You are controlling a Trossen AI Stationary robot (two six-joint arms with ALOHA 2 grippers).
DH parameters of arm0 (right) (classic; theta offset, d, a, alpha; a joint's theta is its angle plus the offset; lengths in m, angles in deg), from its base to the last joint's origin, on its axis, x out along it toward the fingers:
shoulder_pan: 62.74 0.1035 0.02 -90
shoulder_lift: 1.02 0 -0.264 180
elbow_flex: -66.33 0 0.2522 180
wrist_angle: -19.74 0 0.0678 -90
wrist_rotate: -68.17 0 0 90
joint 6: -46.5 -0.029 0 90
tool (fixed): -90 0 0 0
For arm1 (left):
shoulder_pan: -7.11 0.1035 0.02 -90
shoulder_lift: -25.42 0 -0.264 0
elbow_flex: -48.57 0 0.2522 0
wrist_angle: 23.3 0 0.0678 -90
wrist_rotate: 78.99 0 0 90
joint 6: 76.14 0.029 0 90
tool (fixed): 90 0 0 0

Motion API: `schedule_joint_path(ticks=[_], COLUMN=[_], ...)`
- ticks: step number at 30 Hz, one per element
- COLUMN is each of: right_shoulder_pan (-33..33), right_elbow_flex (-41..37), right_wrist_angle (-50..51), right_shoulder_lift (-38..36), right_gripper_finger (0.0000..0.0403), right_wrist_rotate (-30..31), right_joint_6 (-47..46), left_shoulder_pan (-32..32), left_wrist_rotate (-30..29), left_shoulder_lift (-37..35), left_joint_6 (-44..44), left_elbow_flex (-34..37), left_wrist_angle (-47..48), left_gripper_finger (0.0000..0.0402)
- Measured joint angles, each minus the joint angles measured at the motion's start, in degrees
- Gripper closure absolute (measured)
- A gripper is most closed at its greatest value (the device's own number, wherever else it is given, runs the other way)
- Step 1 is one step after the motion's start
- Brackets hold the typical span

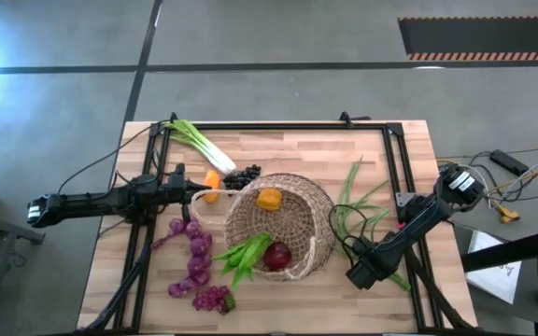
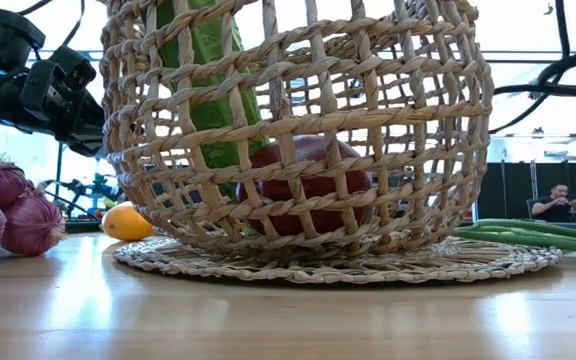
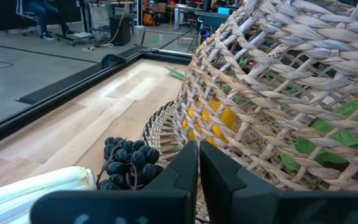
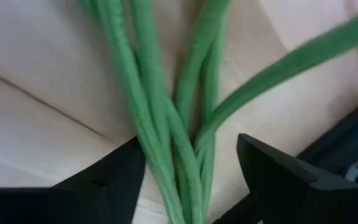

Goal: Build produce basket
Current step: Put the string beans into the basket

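Right claw (image 4: 188, 168) hovering jaws apart, straddling long green leaves (image 4: 166, 124) at table's 4 o'clock, nothing gripped. Leaves' long axis running between fingers front to back, lying at basket's right side. Left claw (image 3: 197, 165) clenched, empty, idling beside basket's left rim.

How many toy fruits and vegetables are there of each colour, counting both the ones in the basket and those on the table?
Green, 3: white-green leek, leafy green bunch in the woven wicker basket, long green stems.
Orange, 2: orange piece in basket, orange piece on table.
Red, 1: red apple.
Dark, 1: dark grapes.
Purple and pink-red, 2: purple string, pink-red bunch.
Total: 9.
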Motion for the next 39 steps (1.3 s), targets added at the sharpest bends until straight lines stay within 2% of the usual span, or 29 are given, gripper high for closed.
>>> schedule_joint_path(ticks=[7,13,15,20,27,31,34,39], right_shoulder_pan=[-0.03,0.21,0.43,2.42,9.12,12.93,15.72,17.44], right_elbow_flex=[-5.39,-7.14,-6.56,-4.05,0.55,3.1,5.19,10.02], right_wrist_angle=[-10.06,-11.46,-11.46,-10.17,-9.99,-9.66,-9.69,-9.32], right_shoulder_lift=[-0.22,-1.03,-1.72,-5.83,-14.27,-18.01,-19.28,-20.11], right_gripper_finger=[0.0272,0.0367,0.0383,0.0383,0.0384,0.0384,0.0385,0.0385], right_wrist_rotate=[-0.71,-0.49,0.61,7.21,31.92,50.44,62.29,76.87], right_joint_6=[1.22,0.26,0.98,-0.22,-7.4,-7.95,-4.91,4.62], left_shoulder_pan=[-0.02,-0.02,-0.01,-0.01,0.0,-0.02,-0.01,-0.02], left_wrist_rotate=[0.0,0.02,0.01,0.0,0.02,0.02,0.0,0.02], left_shoulder_lift=[0.0,0.0,0.0,0.0,-0.02,0.04,0.02,0.02], left_joint_6=[0.02,0.0,0.01,0.0,0.02,0.01,0.02,0.02], left_elbow_flex=[0.0,0.0,0.0,0.0,0.0,0.0,0.0,0.0], left_wrist_angle=[0.03,0.02,0.04,0.04,0.04,0.05,0.04,0.03], left_gripper_finger=[0.0402,0.0402,0.0402,0.0402,0.0402,0.0402,0.0402,0.0402])
